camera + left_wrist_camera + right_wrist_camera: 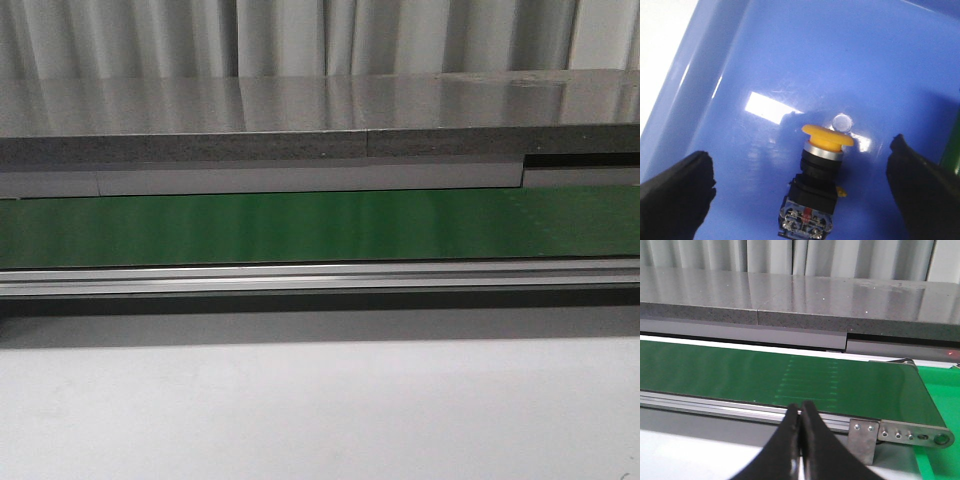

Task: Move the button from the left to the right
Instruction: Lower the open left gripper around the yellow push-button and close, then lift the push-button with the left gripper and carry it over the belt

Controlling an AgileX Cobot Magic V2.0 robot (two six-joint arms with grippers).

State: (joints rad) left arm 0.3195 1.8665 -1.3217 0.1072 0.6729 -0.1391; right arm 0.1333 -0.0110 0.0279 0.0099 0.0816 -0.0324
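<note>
The button point(816, 187) lies on its side on the floor of a blue bin point(790, 60) in the left wrist view, its yellow cap pointing away and its dark body with metal terminals nearer the camera. My left gripper point(802, 192) is open, one black finger on each side of the button and well apart from it. My right gripper point(801, 412) is shut with nothing between its fingers, hovering before the green conveyor belt point(765, 375). Neither gripper nor the button appears in the front view.
The green conveyor belt point(320, 225) runs across the front view, with an aluminium rail point(320, 278) at its near edge and a grey stone counter point(300, 120) behind. The belt's end bracket point(900, 430) shows in the right wrist view. The bin's wall point(685, 85) rises beside the button.
</note>
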